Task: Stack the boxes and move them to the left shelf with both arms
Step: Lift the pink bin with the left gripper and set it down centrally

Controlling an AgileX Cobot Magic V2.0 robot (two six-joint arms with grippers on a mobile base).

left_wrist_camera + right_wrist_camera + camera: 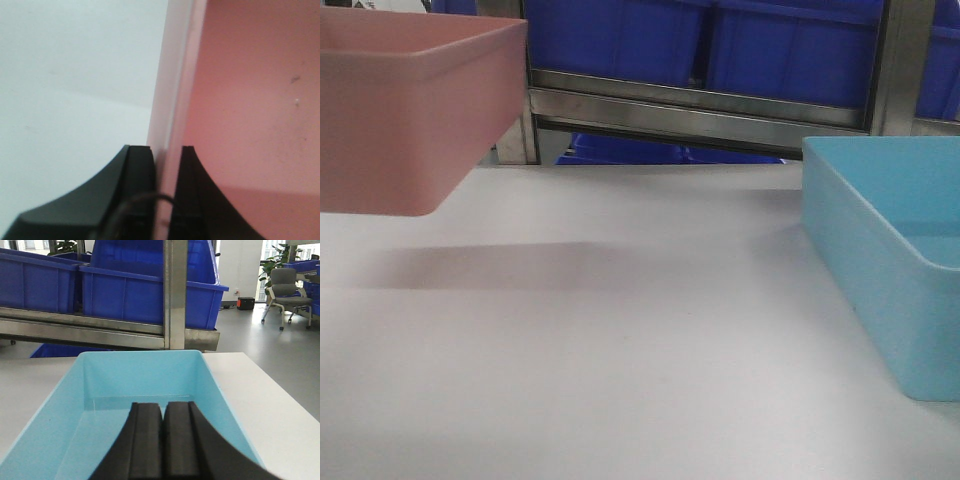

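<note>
- The left gripper [162,150] has its two black fingers [135,190] clamped on a side wall of the pink bin [410,110]. One finger is outside the wall and the other inside, with the rolled rim running away from the fingertips.
- On the pink inner wall, up and to the right of the inside finger, there are a small dark speck and a white speck. No lettering can be read on it.
- In the front view the pink bin hangs clear of the white table [620,400], and its shadow lies on the tabletop beneath it.
- The right gripper [162,407] has its fingers pressed together, with nothing visible between them.
- The light blue bin [140,375] lies open just ahead of and below those fingertips. It rests on the table, well apart from the pink bin.
- Beyond the blue bin's far wall runs the steel shelf rail [80,332] with an upright post [175,290].
- Dark blue crates [125,295] sit on the shelf above the rail.
</note>
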